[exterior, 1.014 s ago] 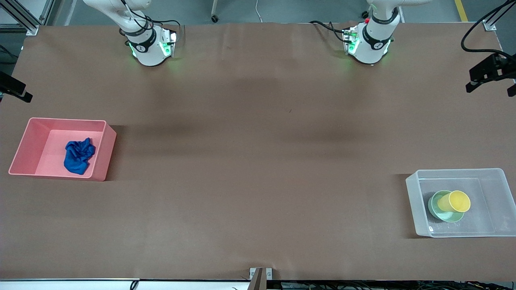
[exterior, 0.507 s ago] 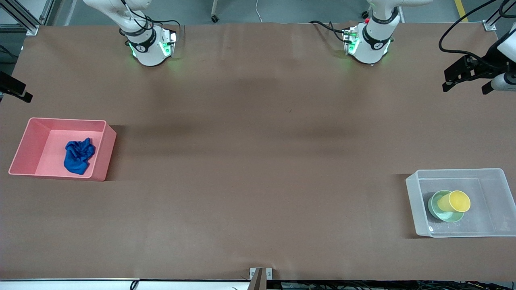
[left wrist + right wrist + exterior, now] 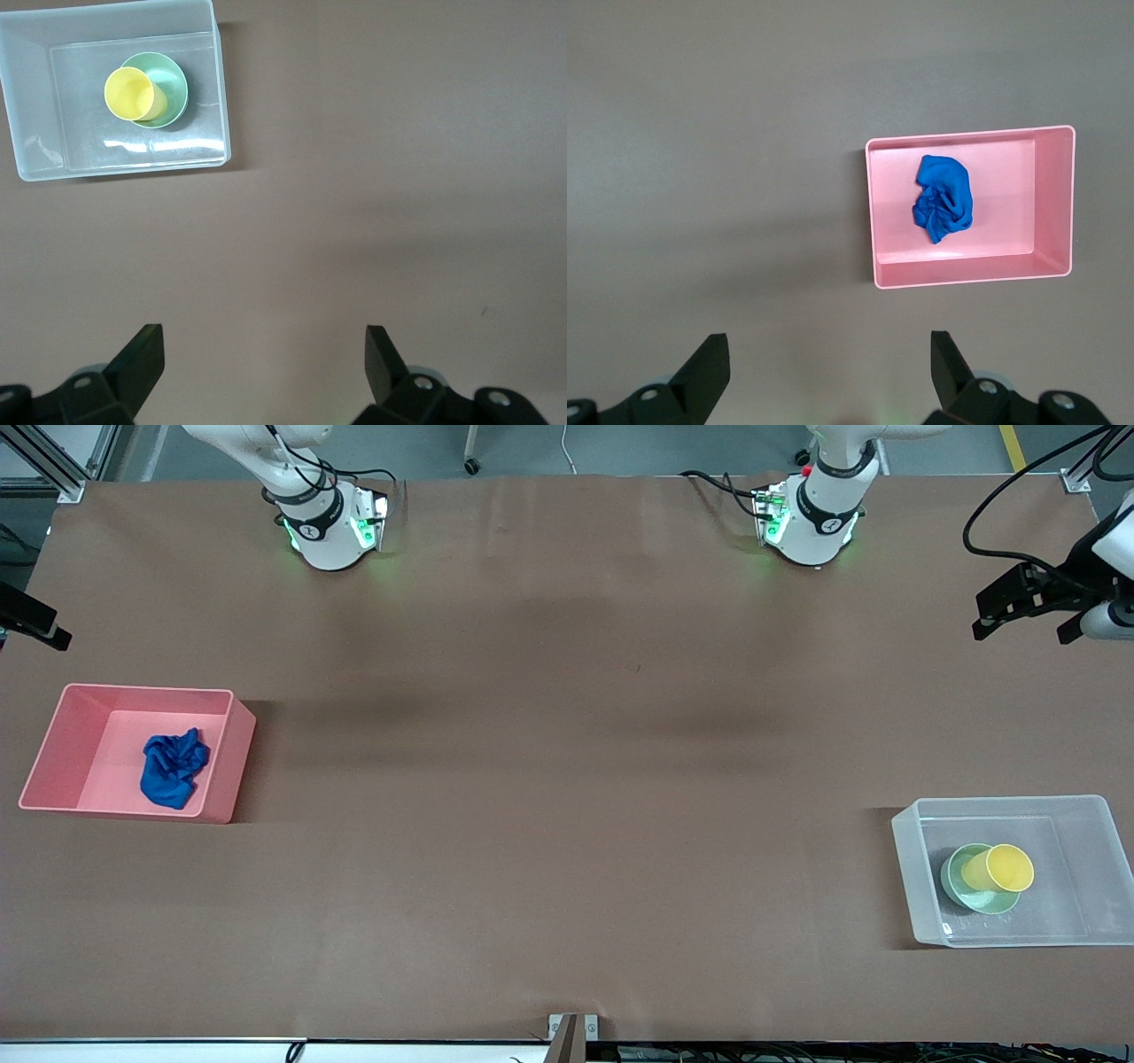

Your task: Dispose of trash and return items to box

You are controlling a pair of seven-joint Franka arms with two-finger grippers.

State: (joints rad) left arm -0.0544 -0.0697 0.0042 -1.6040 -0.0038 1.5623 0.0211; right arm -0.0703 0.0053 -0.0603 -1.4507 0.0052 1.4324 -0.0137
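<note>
The deep blue cloth wad (image 3: pixel 173 769) lies in the pink bin (image 3: pixel 232 766) toward the right arm's end of the table; both show in the right wrist view, cloth (image 3: pixel 943 199) and bin (image 3: pixel 1054 208). The yellow cup (image 3: pixel 1007 867) stands in the mint-green bowl (image 3: pixel 959 887) inside the clear tub (image 3: pixel 905 850) toward the left arm's end; the left wrist view shows cup (image 3: pixel 131 92), bowl (image 3: pixel 174 81) and tub (image 3: pixel 27 133). My left gripper (image 3: pixel 264 341) is open and empty, high over bare table beside the tub. My right gripper (image 3: pixel 829 347) is open and empty, high over bare table beside the bin.
Brown paper covers the table (image 3: pixel 567 779). The two arm bases (image 3: pixel 328 522) (image 3: pixel 811 518) stand at the edge farthest from the front camera. Part of the left hand (image 3: pixel 1028 598) shows at the front view's edge. A metal bracket (image 3: pixel 571 1032) sits at the nearest edge.
The left hand has shifted a little toward the table's middle at the front view's edge. The cloth, bin, cup, bowl and tub have not moved.
</note>
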